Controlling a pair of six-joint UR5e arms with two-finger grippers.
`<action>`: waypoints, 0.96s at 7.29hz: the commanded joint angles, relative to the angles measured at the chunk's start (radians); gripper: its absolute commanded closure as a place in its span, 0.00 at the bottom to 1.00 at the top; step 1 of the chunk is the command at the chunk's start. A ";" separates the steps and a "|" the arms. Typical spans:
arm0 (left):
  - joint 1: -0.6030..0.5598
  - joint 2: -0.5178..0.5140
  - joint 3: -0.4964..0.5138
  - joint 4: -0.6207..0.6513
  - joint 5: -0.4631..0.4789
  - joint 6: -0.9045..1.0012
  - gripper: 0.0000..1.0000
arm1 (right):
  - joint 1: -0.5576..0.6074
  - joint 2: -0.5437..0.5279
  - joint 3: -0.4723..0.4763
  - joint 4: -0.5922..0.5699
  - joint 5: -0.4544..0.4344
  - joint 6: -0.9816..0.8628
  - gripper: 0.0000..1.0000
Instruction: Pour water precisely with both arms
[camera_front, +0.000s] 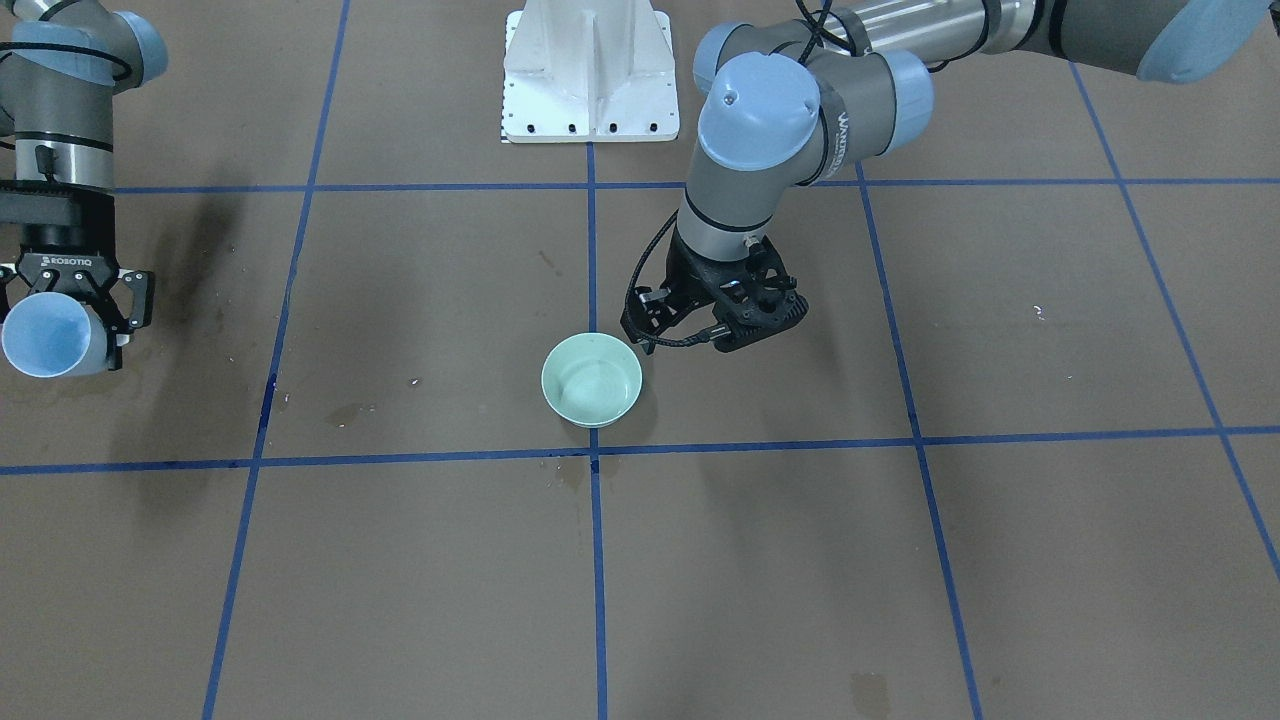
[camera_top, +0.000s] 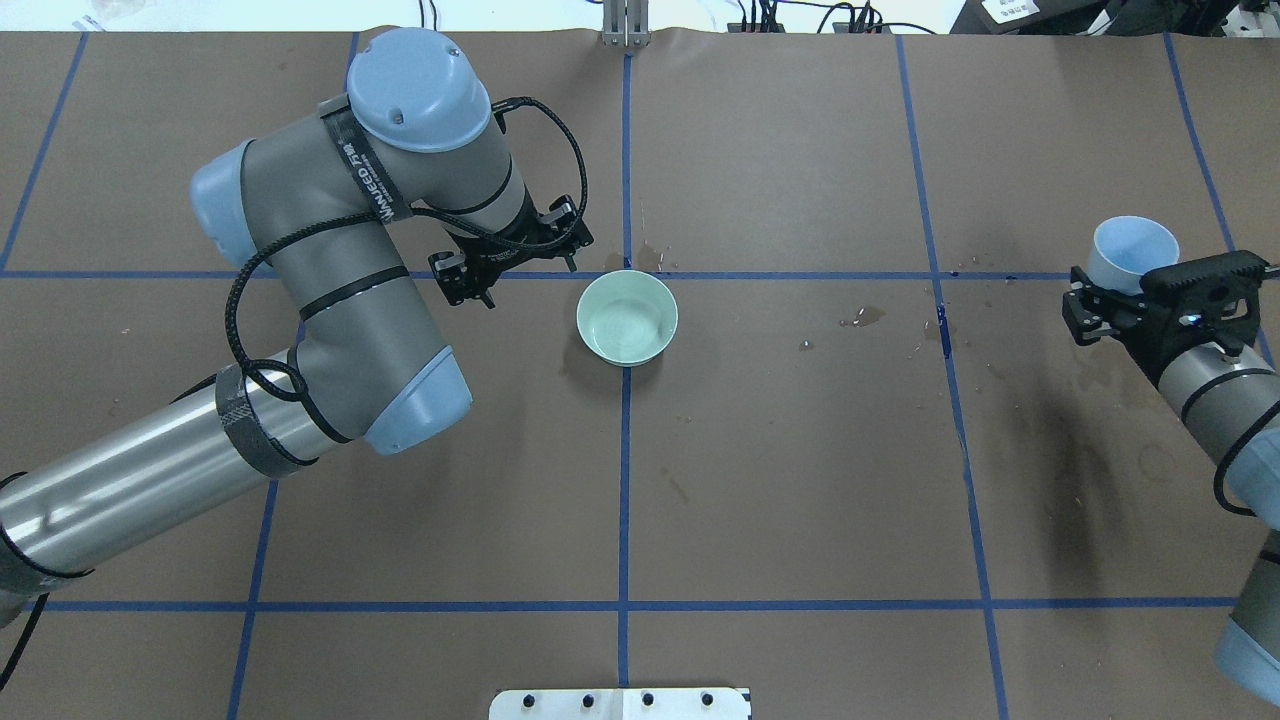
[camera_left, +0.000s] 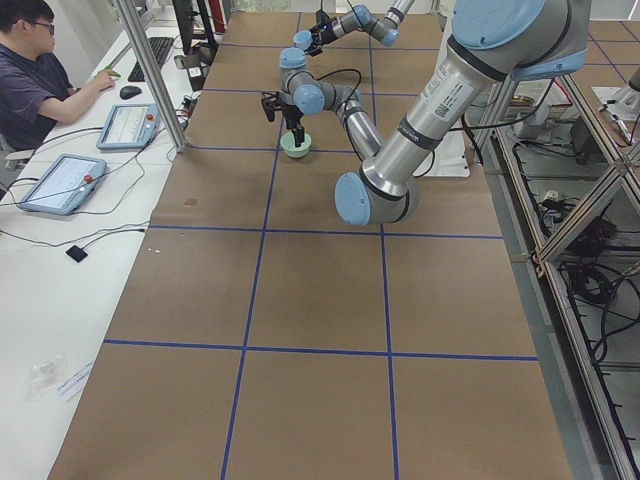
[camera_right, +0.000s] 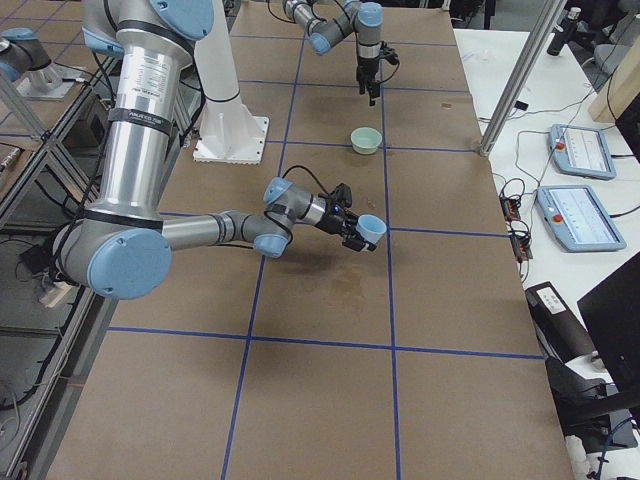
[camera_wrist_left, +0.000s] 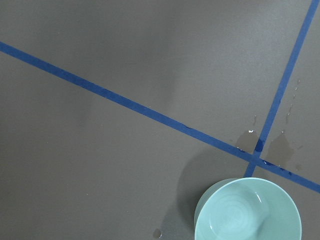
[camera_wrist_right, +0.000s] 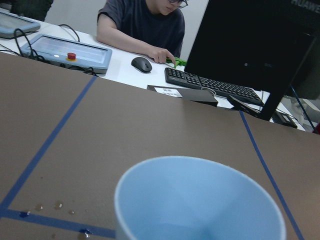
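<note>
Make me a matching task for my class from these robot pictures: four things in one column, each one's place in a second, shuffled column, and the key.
Column one:
1. green bowl
2. blue cup
3. left gripper
4. white pedestal

Column two:
a. clamped in the right gripper, off to one side
b. at the table edge, on the robot's side
c. on the table, astride a blue tape line
d. hanging close beside the bowl

Pairs: 1-c, 2-a, 3-d, 4-b.
</note>
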 joint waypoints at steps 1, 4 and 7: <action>0.000 0.000 -0.005 0.000 -0.001 0.000 0.00 | 0.027 0.131 0.009 0.053 0.187 -0.120 1.00; -0.021 0.000 -0.045 0.005 -0.001 0.061 0.00 | 0.059 0.223 -0.014 0.011 0.384 -0.294 1.00; -0.083 0.096 -0.114 0.055 -0.001 0.302 0.00 | 0.054 0.355 -0.096 -0.004 0.581 -0.295 1.00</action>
